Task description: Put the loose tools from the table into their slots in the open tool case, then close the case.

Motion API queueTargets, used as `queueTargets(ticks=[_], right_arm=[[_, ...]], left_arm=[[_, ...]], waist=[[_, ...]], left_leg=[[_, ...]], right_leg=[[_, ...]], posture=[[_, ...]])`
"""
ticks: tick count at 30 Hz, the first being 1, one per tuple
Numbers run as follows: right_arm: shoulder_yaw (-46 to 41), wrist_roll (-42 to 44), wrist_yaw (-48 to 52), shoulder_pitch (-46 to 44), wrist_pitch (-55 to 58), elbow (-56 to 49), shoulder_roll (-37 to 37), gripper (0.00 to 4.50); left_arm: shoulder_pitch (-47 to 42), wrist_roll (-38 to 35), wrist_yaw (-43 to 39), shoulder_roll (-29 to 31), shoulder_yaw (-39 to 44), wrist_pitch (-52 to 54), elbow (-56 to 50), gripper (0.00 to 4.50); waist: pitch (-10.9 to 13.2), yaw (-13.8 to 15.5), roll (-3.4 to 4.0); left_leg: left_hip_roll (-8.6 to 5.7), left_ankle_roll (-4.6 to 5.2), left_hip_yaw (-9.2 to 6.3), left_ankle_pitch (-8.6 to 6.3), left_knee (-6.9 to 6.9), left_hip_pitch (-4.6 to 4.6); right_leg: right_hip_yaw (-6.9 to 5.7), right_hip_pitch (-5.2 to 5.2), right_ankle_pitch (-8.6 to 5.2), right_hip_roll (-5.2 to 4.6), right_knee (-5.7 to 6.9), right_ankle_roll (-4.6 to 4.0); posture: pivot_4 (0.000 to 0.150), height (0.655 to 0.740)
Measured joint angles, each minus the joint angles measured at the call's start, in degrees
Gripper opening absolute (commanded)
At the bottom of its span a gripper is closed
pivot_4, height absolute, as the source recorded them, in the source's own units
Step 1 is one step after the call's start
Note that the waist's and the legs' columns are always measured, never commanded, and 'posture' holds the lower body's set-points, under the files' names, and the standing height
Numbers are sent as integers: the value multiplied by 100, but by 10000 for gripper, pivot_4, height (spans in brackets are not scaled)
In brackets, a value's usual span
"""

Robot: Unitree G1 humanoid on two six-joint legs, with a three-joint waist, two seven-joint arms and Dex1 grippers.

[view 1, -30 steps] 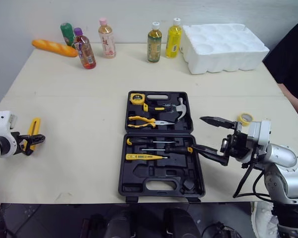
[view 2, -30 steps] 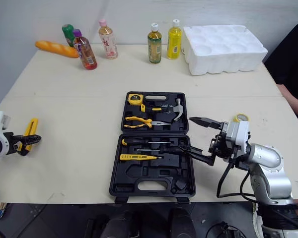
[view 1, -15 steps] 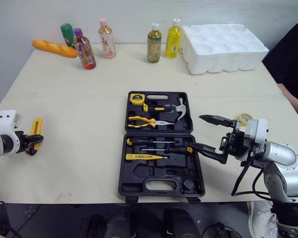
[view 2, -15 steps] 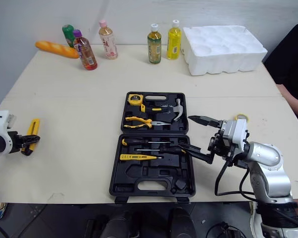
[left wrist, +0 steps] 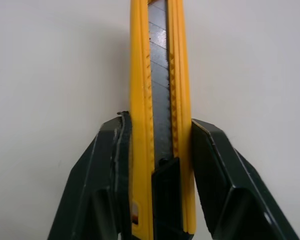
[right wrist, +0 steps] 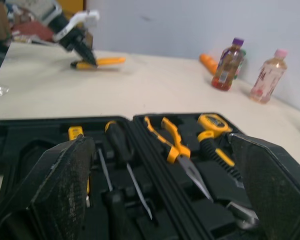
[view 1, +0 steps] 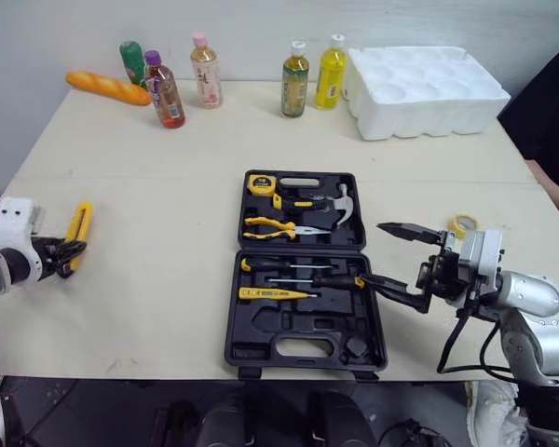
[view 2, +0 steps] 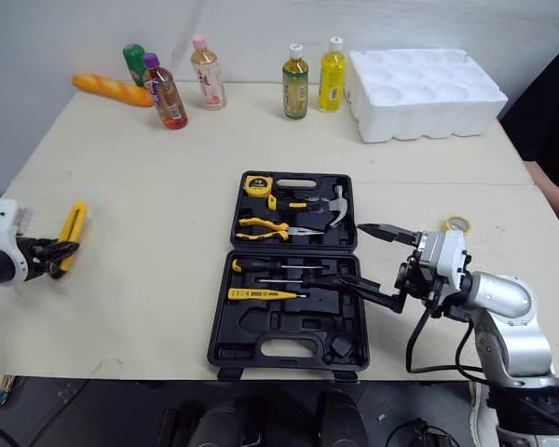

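Note:
The black tool case (view 1: 293,328) lies open at the table's front middle, holding a tape measure, hammer, pliers and screwdrivers. Its lower half has bare slots. A yellow utility knife (view 1: 80,224) is near the table's left edge, and my left gripper (view 1: 67,253) is shut on its rear end. In the left wrist view both fingers (left wrist: 102,190) press the knife's (left wrist: 160,90) sides. I cannot tell whether the knife rests on the table or hangs just above it. My right gripper (view 1: 373,252) stands open at the case's right edge, holding nothing.
A small yellow tape roll (view 1: 461,223) lies right of the case, behind my right wrist. Several bottles (view 1: 294,79), a bread loaf (view 1: 107,88) and a white foam tray (view 1: 427,76) line the back edge. A person in black (view 1: 552,112) sits at the far right.
My left gripper has gone from open around the knife to shut on it, and has shifted slightly with it. The right gripper has barely moved. The camera has shifted a little.

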Motion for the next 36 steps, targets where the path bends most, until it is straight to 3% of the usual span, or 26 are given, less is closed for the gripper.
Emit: queueTargets(ticks=[6,14,21,27,36], right_arm=[[-280,6,69,449,-3,-64,-301,45000],[-580,41,141,1009,103,-315,-516,45000],[-624,44,90,1100,152,-458,-521,45000],[-662,47,66,1518,229,-681,-523,45000],[-1122,201,21,2146,419,-1192,-631,45000]], left_arm=[[497,-527,-1973,38,-25,-1668,-1477,12336],[67,-790,-3053,74,-1181,-1486,-2541,12336],[-653,-1206,-3236,-592,-2351,-792,-3828,12336],[-1192,-1115,-3025,-1126,-3204,-270,-4105,12336],[-1571,59,-2412,-1749,-4661,25,-4024,12336]], waist=[[0,-24,0],[3,-25,4],[3,12,3],[3,74,4],[3,186,4]], left_leg=[[4,-2,0,-1,-3,-3],[7,-1,4,4,-1,2],[14,3,4,5,25,-8],[16,3,2,5,44,-7],[16,13,-15,0,69,-33]], right_leg=[[-12,1,0,6,-12,0],[-4,3,0,16,-23,0],[7,7,0,59,-5,1],[14,8,0,64,-11,1],[5,4,0,67,-16,1]], posture=[[1500,7400],[1500,7400],[1500,7400],[1500,7400],[1500,7400]])
